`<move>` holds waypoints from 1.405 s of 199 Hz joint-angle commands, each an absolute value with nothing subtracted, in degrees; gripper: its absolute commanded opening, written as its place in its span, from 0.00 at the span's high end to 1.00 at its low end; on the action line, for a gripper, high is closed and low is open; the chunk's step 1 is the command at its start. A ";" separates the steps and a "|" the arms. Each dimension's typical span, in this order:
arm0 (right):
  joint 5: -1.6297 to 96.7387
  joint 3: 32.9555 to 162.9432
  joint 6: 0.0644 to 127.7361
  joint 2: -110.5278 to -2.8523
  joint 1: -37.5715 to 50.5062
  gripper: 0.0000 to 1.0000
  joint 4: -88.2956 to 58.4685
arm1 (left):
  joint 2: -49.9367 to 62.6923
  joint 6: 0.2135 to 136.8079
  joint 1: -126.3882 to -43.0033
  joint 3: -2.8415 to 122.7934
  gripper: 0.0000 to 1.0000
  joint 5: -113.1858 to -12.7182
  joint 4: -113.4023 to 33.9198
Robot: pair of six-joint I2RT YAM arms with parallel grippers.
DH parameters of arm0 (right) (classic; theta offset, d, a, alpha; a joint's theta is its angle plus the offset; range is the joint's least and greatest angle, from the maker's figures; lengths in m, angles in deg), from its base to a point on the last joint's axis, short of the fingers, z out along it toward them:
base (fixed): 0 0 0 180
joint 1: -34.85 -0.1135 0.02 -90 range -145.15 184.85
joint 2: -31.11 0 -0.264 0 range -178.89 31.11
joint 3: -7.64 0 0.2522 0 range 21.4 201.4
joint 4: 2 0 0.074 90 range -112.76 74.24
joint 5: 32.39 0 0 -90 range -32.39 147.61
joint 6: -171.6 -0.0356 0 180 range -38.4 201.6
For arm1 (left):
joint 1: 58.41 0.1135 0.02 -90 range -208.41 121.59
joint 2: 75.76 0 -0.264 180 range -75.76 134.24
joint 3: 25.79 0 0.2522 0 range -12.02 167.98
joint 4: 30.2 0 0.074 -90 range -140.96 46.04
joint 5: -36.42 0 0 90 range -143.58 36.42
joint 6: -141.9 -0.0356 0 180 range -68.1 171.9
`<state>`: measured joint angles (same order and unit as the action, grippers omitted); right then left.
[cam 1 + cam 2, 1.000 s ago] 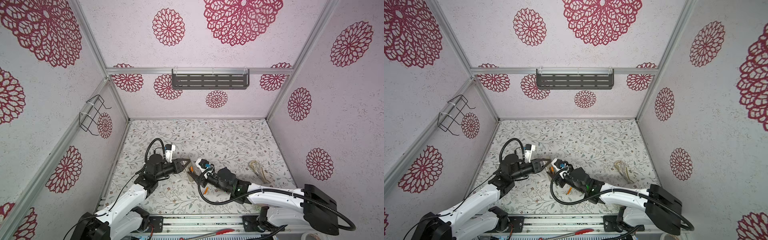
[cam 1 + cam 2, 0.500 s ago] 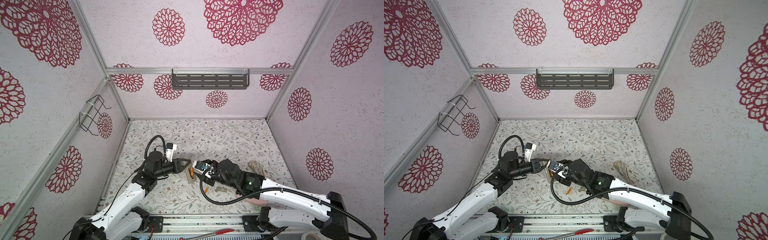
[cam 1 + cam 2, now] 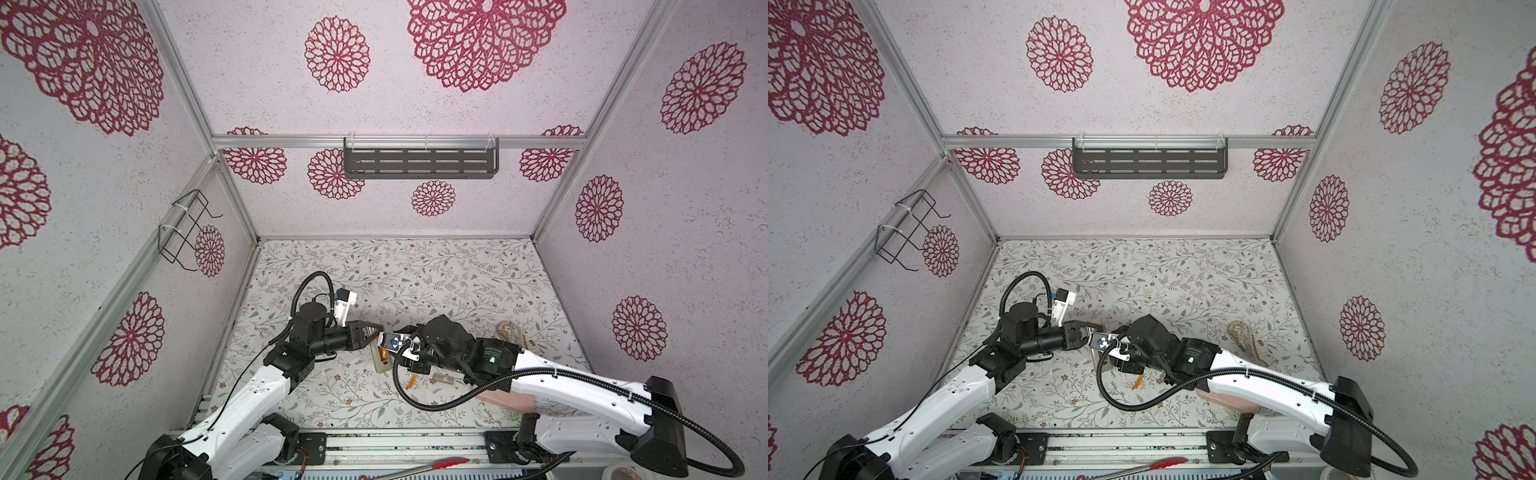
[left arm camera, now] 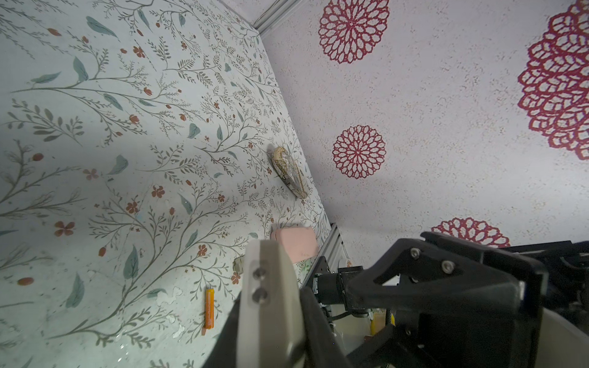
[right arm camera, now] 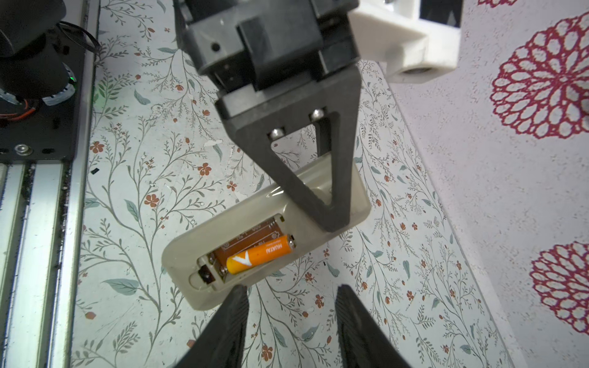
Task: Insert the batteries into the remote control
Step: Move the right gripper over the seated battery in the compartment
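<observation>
The left tool (image 5: 334, 220) is closed and seems to pinch the remote control (image 5: 188, 255). One battery (image 5: 259, 255) sits inside it. The right tool (image 5: 290, 291) is open, holding nothing.

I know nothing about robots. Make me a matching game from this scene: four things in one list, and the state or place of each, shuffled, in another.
Things:
1. remote control
2. left gripper
3. right gripper
4. pink pad

States:
A. jaws apart, nothing between them
B. near the table's front edge, partly under the right arm
C. back up, one battery in its open compartment
D. closed around the remote control, holding it above the table

Pairs: 1-C, 2-D, 3-A, 4-B
</observation>
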<state>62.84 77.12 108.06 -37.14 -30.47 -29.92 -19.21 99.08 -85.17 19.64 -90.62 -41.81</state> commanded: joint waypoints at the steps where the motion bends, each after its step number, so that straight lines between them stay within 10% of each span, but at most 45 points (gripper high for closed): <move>1: 62.28 79.30 110.77 -36.56 -30.57 0.54 -31.77 | -20.38 98.75 -85.81 20.94 1.00 -91.64 -41.57; 280: 56.18 83.71 117.24 -41.84 -29.58 0.70 -35.54 | -20.01 97.70 -87.12 21.70 1.00 -91.62 -43.37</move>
